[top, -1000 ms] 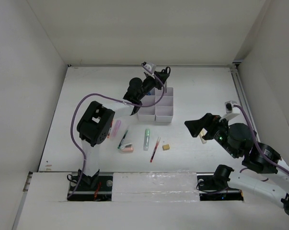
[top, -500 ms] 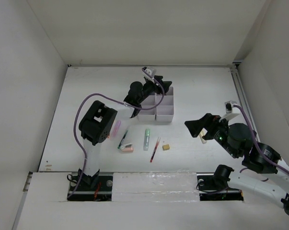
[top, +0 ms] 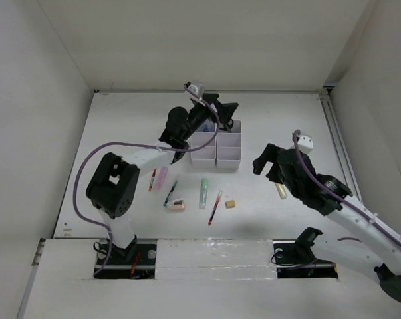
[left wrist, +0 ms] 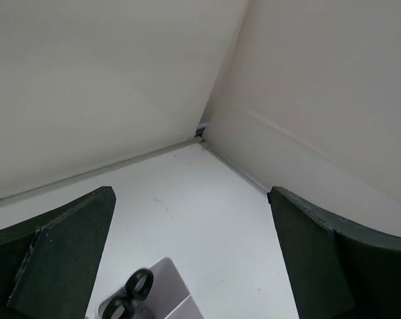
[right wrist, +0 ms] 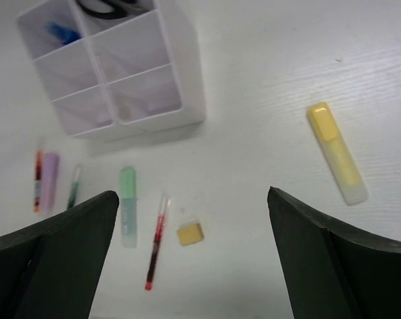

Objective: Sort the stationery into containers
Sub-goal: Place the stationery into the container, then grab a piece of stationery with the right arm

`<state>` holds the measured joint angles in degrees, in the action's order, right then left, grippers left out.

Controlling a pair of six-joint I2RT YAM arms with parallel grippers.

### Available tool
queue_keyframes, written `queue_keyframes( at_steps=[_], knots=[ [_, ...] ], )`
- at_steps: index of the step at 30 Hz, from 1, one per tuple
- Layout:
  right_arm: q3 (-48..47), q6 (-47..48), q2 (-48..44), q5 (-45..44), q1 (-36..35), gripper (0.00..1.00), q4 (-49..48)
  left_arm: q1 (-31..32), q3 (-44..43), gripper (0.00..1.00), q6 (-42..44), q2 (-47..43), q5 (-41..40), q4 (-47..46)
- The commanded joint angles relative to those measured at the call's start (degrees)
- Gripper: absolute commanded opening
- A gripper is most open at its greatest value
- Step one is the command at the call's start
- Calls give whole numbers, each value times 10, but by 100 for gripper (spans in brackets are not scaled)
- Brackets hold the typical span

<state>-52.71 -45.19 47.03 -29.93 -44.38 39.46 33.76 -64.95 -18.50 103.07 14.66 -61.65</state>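
Showing the table just after a deposit, read from the near edge outward, with every place given relative to the white plastic six-compartment organiser.

- **Nearest, well short of its front wall:** the pink stapler, the slim red pen and the tan eraser cube.
- **Between these and the organiser:** the green marker and the dark green-barrelled pen. Off its near-left corner lies the pink marker, with a short red pen just beside it.
- **Near-right of the organiser:** the yellow tube, flat on the table.
- **To the organiser's right:** the right gripper hangs above the table, fingers spread wide and empty. A second ago it sat higher, so this arm has come down toward the table.
- **In the organiser's far row:** a blue-capped tube sits in the left compartment. The black-handled scissors stand in the right one, handles up.
- **Just above that far row:** the left gripper hovers with fingers parted, holding nothing. A second ago it carried the scissors over the organiser, so that item has been released and counts as sorted.

Judged from this layout, two items are stowed and eight remain loose. The yellow tube seems the right arm's likeliest next pick.
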Motion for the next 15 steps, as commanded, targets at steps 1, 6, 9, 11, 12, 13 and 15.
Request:
queue_keyframes(
  at_steps=[1,6,9,11,12,13,15],
  knots=[
    [23,-25,26,31,80,100,7,2,-71,100,-33,-84,-47,133],
    [82,-17,16,137,188,100,-56,2,-187,100,-126,-129,-205,465],
    [89,-4,42,163,249,100,-62,2,-207,100,-161,-154,-284,600],
    [97,2,61,207,284,96,-78,2,-164,100,-200,-202,-334,624],
    [103,2,82,217,296,96,-83,2,-145,100,-210,-221,-354,632],
    [103,11,96,230,309,95,-83,2,-129,100,-218,-260,-384,632],
    [109,17,128,255,329,94,-83,-18,-81,100,-232,-298,-385,641]
  ],
)
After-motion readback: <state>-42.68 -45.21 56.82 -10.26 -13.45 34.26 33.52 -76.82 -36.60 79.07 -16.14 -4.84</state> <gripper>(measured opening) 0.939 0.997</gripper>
